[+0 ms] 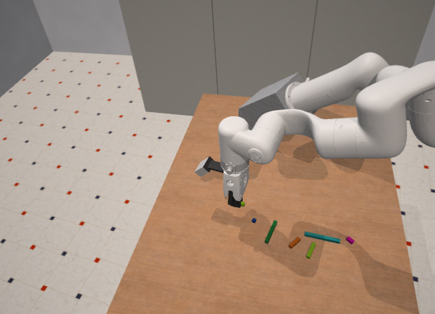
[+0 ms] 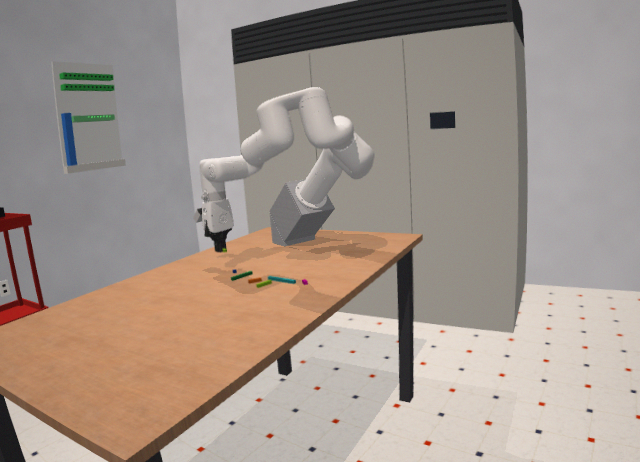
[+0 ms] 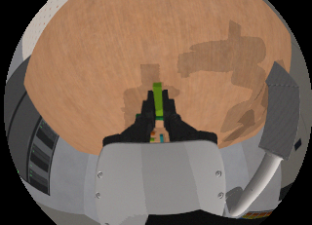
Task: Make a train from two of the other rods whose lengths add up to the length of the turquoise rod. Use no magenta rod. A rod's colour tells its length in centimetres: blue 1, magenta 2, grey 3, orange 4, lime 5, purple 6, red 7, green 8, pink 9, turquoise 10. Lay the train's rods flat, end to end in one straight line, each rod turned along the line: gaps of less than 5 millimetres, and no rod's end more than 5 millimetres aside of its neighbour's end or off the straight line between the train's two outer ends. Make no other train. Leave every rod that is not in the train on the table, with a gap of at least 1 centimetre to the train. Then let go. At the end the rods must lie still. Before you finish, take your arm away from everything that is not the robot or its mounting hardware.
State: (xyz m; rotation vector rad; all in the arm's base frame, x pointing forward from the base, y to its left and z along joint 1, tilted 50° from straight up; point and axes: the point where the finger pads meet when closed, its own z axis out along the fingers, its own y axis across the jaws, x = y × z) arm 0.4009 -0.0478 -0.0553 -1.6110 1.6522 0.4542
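My gripper point(image 1: 234, 204) point(image 2: 220, 249) point(image 3: 158, 98) is shut on a lime rod point(image 1: 242, 204) point(image 2: 224, 250) point(image 3: 157, 92) and holds it above the table. Its far end sticks out past the fingertips in the wrist view. A second lime rod point(image 1: 310, 250) point(image 2: 264, 283) lies flat near the turquoise rod point(image 1: 322, 237) point(image 2: 281, 279). The orange rod point(image 1: 294, 242) point(image 2: 254, 280) lies slanted between the green rod point(image 1: 270, 232) point(image 2: 241, 275) and the second lime rod, touching neither.
The small blue rod point(image 1: 253, 220) point(image 2: 234, 271) lies between the gripper and the green rod. The magenta rod point(image 1: 349, 239) point(image 2: 305, 281) lies just beyond the turquoise rod's right end. The arm's grey base block point(image 1: 262, 101) point(image 2: 297, 217) stands at the table's back.
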